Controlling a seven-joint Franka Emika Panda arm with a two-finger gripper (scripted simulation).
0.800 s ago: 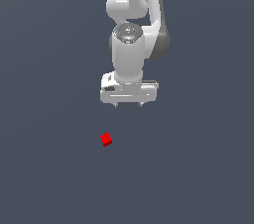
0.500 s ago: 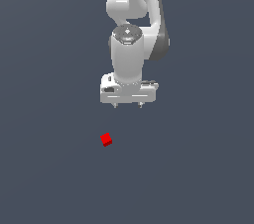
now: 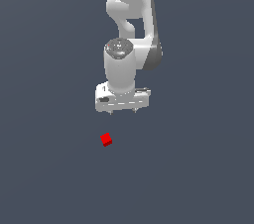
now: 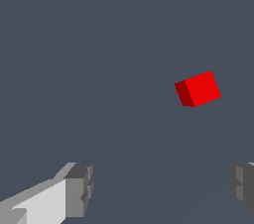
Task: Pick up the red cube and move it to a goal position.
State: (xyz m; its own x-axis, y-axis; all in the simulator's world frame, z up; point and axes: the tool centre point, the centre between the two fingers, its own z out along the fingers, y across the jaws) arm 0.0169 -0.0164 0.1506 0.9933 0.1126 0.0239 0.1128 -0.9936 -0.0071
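Your cube [image 3: 106,140] is sitting flat on the tabletop [image 3: 198,168], clear of the pincer [image 3: 123,111] and a bit toward the exterior view's left of it. It's rotated, so an edge faces the wrist camera; being a cube, no long axis. Pincer is spread wide, holding nothing, fingers [image 4: 79,189] well apart.

A plain dark grey floor [image 3: 49,168] carries the red cube [image 3: 106,140].

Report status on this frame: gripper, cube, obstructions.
Gripper open, empty. Red cube on the floor, apart from the fingers. Nothing in the way.
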